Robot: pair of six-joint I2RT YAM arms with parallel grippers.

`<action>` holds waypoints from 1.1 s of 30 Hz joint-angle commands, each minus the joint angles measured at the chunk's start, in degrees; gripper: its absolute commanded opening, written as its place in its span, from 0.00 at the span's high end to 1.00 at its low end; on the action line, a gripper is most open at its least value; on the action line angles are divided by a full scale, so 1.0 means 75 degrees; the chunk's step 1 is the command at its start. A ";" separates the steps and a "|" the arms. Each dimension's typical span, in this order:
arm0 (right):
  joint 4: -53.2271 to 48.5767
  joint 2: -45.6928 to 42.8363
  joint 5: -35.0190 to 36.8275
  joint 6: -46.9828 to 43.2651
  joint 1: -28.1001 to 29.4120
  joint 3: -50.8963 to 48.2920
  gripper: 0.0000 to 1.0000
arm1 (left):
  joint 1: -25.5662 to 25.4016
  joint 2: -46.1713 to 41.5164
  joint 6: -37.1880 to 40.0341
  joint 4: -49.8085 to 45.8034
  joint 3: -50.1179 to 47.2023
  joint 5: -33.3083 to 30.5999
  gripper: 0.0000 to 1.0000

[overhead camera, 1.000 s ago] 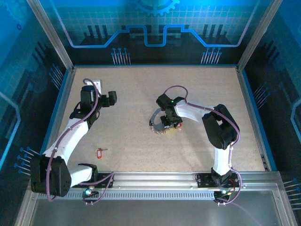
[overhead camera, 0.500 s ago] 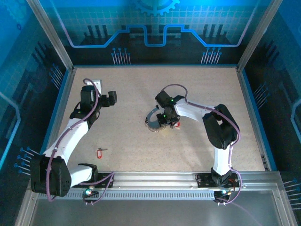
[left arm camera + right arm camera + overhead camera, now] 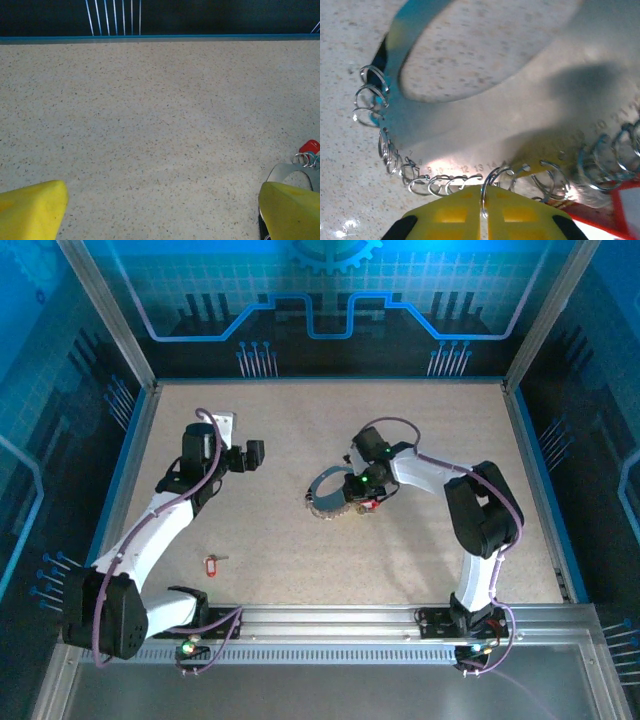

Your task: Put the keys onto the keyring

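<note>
While the right gripper has its yellow fingers pressed together with hardly a seam between them, one small silver split ring stands nipped in that seam. That ring belongs to the keyring, which from the right wrist looks like a flat grey band stamped with numbers, with a row of little wire loops running along its edge. A red tag lies just beside the fingers at the lower right.

From above, the keyring lies near the middle of the speckled table, touching the right gripper, with the red tag close by.

The left gripper hovers well apart, toward the far left. Its yellow fingers are spread wide with nothing between them, and the keyring peeks in beside the right finger.

A loose key with a red tag lies alone near the left arm's base.
</note>
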 commanded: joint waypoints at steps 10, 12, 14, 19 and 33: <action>0.0346 -0.0083 -0.0671 -0.0332 -0.0450 -0.0442 0.73 | -0.0268 0.0345 0.0278 0.0027 0.0183 -0.0003 0.01; 0.0327 -0.0108 -0.0584 -0.0436 -0.0451 -0.0445 0.73 | -0.0294 0.0406 0.0307 -0.0015 0.0226 0.0005 0.01; 0.0286 -0.0139 -0.0492 -0.0469 -0.0450 -0.0433 0.73 | -0.0306 0.0461 0.0274 0.0003 0.0200 -0.0032 0.01; 0.0467 -0.0769 0.0062 -0.0642 -0.0238 -0.0688 0.73 | -0.0405 0.0615 0.0325 -0.0074 0.0280 0.0066 0.01; 0.0242 -0.0780 0.1440 -0.1041 0.0697 -0.0778 0.75 | -0.0446 0.0526 0.0319 -0.0155 0.0337 0.0133 0.01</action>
